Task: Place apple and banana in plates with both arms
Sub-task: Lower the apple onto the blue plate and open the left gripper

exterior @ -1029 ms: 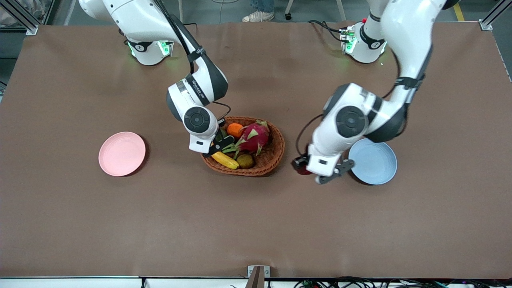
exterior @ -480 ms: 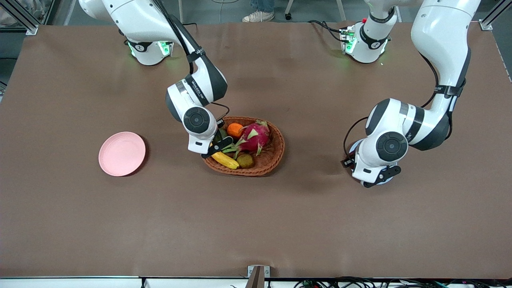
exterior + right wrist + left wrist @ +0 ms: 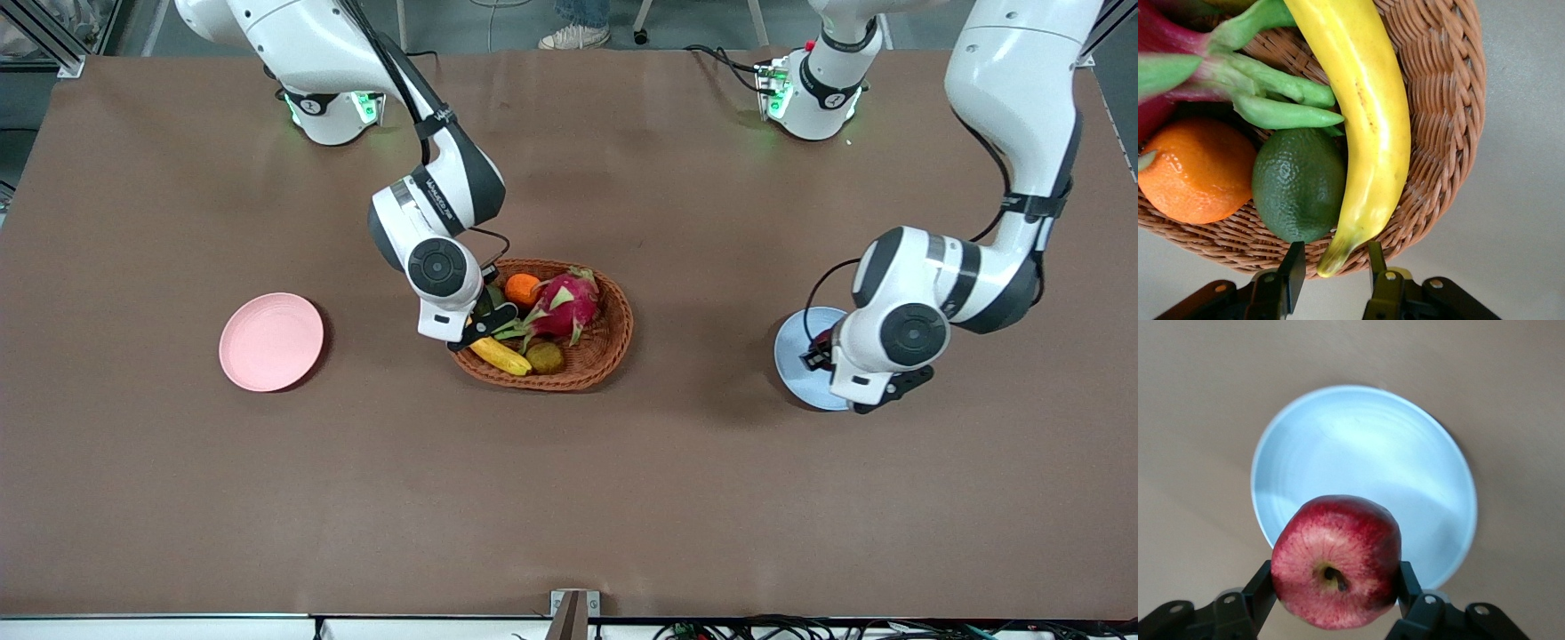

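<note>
Apple (image 3: pixel 1336 561): gripped between the jaws of the left gripper (image 3: pixel 1336 600), over the light blue plate (image 3: pixel 1405 473). Banana (image 3: pixel 1365 127): lying in the wicker basket (image 3: pixel 605 342); right gripper (image 3: pixel 1331 270) jaws parted around its tip, not visibly clamped. Pink plate (image 3: pixel 271 341): on the worktop (image 3: pixel 569 498), toward the right arm's end.

The brown table (image 3: pixel 569 480) carries three things directly: a pale pink plate (image 3: pixel 271 341) toward the right arm's end, an oval wicker basket (image 3: pixel 605 351) of fruit near the middle, and a light blue plate (image 3: pixel 794 360) toward the left arm's end.
</note>
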`<action>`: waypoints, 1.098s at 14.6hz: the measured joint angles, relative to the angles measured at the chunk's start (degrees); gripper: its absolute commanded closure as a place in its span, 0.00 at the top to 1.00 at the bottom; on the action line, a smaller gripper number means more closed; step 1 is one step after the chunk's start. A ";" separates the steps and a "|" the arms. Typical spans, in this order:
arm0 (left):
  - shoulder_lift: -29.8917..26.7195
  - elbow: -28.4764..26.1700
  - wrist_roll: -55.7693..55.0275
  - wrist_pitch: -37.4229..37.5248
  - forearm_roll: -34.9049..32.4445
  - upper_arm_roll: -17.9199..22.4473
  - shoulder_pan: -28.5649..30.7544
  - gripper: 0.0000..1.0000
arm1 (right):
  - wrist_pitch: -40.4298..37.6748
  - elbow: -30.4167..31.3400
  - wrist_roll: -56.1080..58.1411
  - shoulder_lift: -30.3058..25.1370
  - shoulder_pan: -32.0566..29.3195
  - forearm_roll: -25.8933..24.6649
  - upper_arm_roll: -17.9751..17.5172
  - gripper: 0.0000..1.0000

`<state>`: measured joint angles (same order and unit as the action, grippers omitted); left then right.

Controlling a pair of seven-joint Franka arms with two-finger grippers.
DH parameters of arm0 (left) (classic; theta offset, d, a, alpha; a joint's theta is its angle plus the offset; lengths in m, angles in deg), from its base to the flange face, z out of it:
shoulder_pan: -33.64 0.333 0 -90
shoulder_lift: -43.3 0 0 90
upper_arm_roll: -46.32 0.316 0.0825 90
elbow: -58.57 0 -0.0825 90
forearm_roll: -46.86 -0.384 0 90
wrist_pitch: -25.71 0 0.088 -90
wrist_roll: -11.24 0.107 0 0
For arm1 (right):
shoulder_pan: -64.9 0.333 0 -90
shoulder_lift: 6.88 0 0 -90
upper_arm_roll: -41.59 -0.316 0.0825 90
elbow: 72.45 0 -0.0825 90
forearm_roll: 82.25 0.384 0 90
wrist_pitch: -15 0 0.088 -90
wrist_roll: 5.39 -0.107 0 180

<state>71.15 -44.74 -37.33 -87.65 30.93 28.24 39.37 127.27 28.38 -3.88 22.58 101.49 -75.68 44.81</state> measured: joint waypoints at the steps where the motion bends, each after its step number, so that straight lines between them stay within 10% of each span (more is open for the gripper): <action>1: -0.72 -1.51 0.10 -1.85 -0.01 -0.04 1.20 0.17 | 0.00 0.01 0.00 0.00 0.00 0.00 0.00 0.44; 12: -1.46 -7.10 -1.04 -8.83 0.00 -0.58 3.28 0.19 | -0.19 0.05 0.00 0.00 0.00 0.00 0.02 0.43; 16: -0.64 -7.11 -1.04 -9.45 0.00 -0.60 3.15 0.41 | -0.22 0.07 0.00 0.00 0.00 0.00 0.02 0.43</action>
<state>70.51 -51.85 -38.37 -97.10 30.92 27.64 42.52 127.04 28.46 -3.88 22.59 101.50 -75.68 44.83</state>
